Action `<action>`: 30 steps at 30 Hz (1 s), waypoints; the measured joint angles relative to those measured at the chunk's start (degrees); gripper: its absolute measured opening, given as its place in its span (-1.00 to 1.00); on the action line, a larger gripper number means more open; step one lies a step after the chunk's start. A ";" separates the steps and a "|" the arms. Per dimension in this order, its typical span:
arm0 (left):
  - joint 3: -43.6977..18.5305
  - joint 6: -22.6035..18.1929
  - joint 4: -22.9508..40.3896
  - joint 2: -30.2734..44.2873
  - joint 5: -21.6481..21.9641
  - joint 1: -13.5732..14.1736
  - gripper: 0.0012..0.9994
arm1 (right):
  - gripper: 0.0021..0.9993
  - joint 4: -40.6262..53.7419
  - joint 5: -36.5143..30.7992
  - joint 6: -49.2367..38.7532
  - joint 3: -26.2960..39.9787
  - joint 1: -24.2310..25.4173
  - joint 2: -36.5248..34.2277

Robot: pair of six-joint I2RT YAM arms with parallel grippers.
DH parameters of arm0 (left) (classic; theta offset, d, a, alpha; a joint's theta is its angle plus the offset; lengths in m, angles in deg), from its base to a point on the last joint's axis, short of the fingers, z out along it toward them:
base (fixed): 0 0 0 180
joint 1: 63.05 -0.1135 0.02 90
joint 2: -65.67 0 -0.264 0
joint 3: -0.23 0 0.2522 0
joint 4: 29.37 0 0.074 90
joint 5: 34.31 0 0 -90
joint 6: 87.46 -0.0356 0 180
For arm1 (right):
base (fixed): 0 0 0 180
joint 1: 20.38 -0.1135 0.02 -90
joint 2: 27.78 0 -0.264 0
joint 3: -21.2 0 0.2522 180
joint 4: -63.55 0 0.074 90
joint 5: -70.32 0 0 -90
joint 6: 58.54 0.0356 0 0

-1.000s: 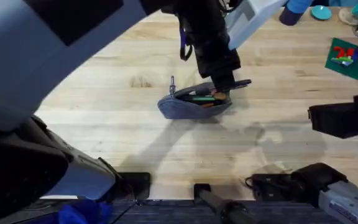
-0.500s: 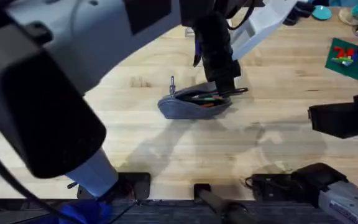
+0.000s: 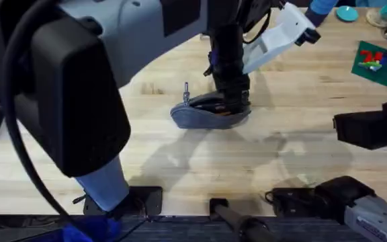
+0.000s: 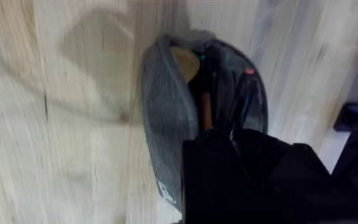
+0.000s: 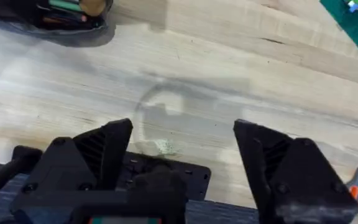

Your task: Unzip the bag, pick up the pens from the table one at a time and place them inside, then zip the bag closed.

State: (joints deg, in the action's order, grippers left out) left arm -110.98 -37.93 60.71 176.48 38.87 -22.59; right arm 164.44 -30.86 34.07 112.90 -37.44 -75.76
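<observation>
Blue-grey fabric bag unzipped, pens inside; left hand grip unclear; right hand open, empty.

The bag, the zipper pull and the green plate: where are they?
bag (image 3: 200, 118), overhead view, on its blue-grey side wall.
zipper pull (image 3: 186, 91), overhead view, on the metal tab.
green plate (image 3: 376, 62), overhead view, on its bare green surface.

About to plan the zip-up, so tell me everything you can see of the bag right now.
The bag is an oblong blue-grey fabric pouch with rounded ends, lying mid-table on the wood. Its zipper is open, the mouth gaping; pen-like items lie inside. The left gripper is down at its opening, at the end nearer the right arm's side.
</observation>
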 joint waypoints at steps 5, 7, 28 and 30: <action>0.02 0.17 1.56 0.00 4.64 0.00 -0.92 | 1.00 0.00 -0.01 -0.14 0.00 0.00 0.00; 0.02 0.39 1.83 0.00 6.04 0.00 -0.92 | 1.00 0.00 -0.02 -0.53 0.00 0.00 0.00; 0.02 0.84 3.03 0.00 8.77 0.00 -0.25 | 1.00 -0.02 -0.02 -1.14 0.00 0.00 0.00; 0.00 0.85 3.05 0.00 8.91 0.00 0.22 | 1.00 -0.02 -0.02 -1.14 0.00 0.00 0.00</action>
State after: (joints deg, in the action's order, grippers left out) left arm -110.98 -37.08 63.77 176.48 47.79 -22.59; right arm 164.42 -30.89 32.93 112.90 -37.44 -75.77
